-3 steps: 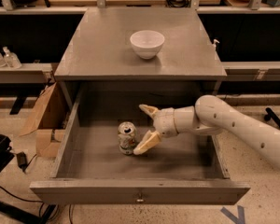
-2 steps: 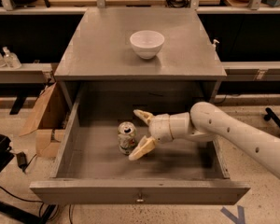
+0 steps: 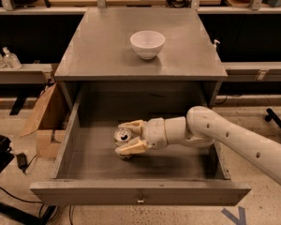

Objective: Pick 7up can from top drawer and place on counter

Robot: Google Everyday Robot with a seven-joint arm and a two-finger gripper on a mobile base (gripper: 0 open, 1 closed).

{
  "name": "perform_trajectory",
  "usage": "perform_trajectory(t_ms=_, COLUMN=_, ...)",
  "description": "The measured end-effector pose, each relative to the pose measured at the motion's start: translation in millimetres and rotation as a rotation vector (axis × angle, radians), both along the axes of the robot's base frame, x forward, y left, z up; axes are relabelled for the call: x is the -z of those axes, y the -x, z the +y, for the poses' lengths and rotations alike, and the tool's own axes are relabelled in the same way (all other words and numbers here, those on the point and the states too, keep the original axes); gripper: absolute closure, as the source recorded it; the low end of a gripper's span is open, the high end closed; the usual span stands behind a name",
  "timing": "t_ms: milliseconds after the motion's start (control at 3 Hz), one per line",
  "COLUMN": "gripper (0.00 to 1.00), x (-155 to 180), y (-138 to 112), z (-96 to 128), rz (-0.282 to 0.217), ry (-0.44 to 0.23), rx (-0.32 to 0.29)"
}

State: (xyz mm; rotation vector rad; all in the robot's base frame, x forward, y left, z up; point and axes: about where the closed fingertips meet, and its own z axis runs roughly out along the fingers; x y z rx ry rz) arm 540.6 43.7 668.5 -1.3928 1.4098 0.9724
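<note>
The 7up can stands upright on the floor of the open top drawer, left of centre; only its silver top shows well. My gripper reaches in from the right, inside the drawer. Its two tan fingers lie on either side of the can, one behind it and one in front, and look close against it. The can rests on the drawer floor. The grey counter lies above and behind the drawer.
A white bowl stands on the counter, right of centre. The drawer's tall side walls and front panel enclose the gripper. A cardboard box sits on the floor to the left. Workbenches with cables run behind.
My gripper has moved left across the drawer, from beside the can to around it, and the fingers have come closer together on the can.
</note>
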Motion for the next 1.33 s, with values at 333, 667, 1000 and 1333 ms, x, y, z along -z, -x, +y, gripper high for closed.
perform_trajectory(t_ms=333, gripper=0.64, x=-13.1, y=5.3, z=14.2, rz=0.015, ry=-0.028, rx=-0.018)
perform_trajectory(t_ms=667, gripper=0.90, x=-31.1, y=3.2, z=25.3, rz=0.013, ry=-0.034, rx=-0.027)
perform_trajectory(t_ms=1000, gripper=1.00, x=-74.6, y=-2.5, z=26.3, rz=-0.001, ry=-0.021, rx=-0.013)
perform_trajectory(t_ms=1333, gripper=1.00, x=-162.6, y=-10.0, z=32.5, rz=-0.061, ry=-0.008, rx=0.016)
